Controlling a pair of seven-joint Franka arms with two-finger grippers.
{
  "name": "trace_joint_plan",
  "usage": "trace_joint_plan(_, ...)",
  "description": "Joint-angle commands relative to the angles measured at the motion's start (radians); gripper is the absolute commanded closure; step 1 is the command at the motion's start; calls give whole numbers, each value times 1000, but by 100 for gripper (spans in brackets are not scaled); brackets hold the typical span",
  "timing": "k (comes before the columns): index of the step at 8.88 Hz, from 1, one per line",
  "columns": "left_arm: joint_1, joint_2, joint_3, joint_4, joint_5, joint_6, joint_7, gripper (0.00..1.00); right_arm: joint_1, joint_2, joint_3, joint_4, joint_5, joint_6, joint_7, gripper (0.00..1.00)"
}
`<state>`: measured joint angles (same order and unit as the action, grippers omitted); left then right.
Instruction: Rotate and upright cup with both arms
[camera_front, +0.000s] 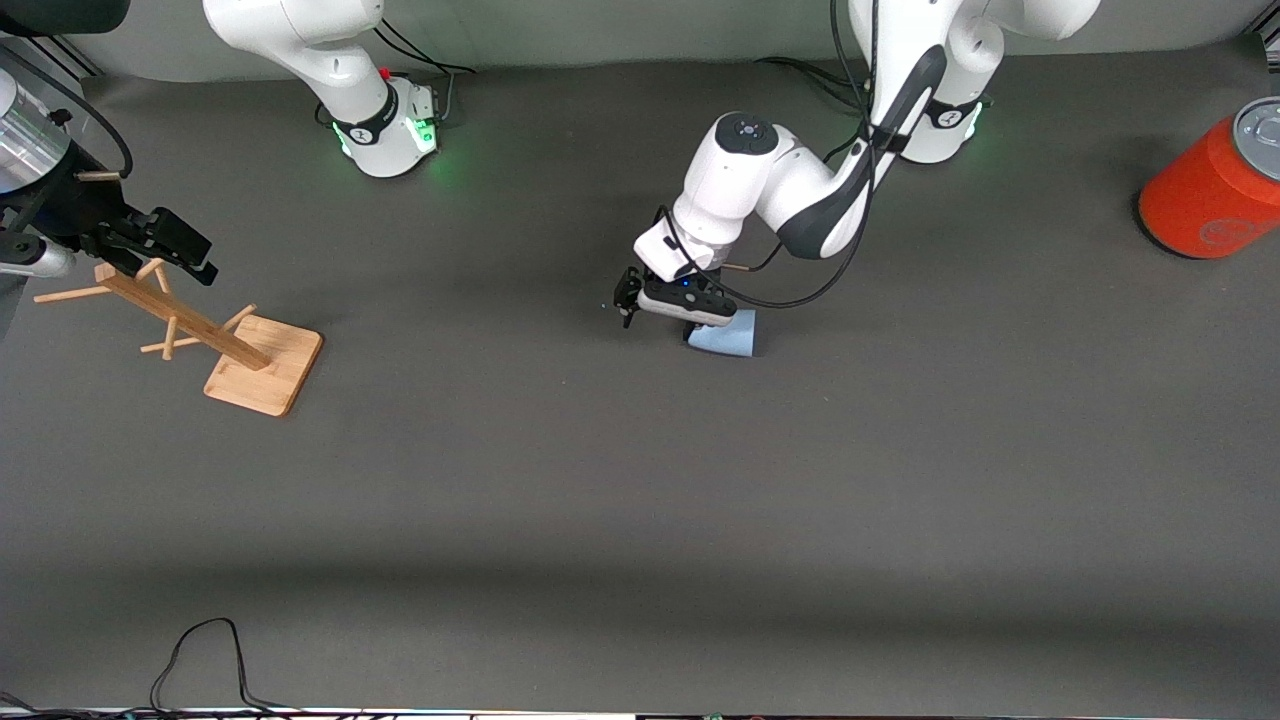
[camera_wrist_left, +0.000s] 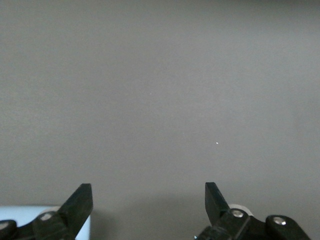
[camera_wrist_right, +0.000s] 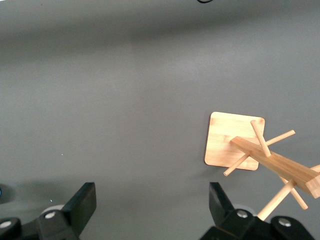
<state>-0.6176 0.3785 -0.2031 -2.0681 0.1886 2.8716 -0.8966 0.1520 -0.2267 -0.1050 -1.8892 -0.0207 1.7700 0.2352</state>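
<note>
The pale-blue cup (camera_front: 728, 337) rests on the grey table near its middle, partly covered by the left arm's hand, so how it lies is unclear. My left gripper (camera_front: 628, 298) hangs low beside the cup toward the right arm's end, open, with only bare table between its fingers. In the left wrist view the left gripper (camera_wrist_left: 148, 200) holds nothing, and a sliver of the cup (camera_wrist_left: 20, 222) shows outside one finger (camera_wrist_left: 79, 202). My right gripper (camera_front: 203, 262) is open over the top of the wooden rack, away from the cup. In the right wrist view the right gripper (camera_wrist_right: 151, 202) is likewise empty.
A wooden peg rack (camera_front: 262, 365) on a square base stands toward the right arm's end, also seen as the rack (camera_wrist_right: 235, 145) from the right wrist. A large orange-red can (camera_front: 1212, 190) stands at the left arm's end. A black cable (camera_front: 200, 660) loops at the table's near edge.
</note>
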Motion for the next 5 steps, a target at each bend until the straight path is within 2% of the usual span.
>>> trace_joint_plan(1,19,-19,42,20,60,-104,37,0,4,-5,4,-5,-15,6,29,0)
trace_joint_plan(3,125,-97,45,52,54,-357,280,0,6,1,2,-2,-16,13,29,0)
trace_joint_plan(5,221,-142,47,194,-12,-701,526,0,6,3,2,-4,-15,14,29,0)
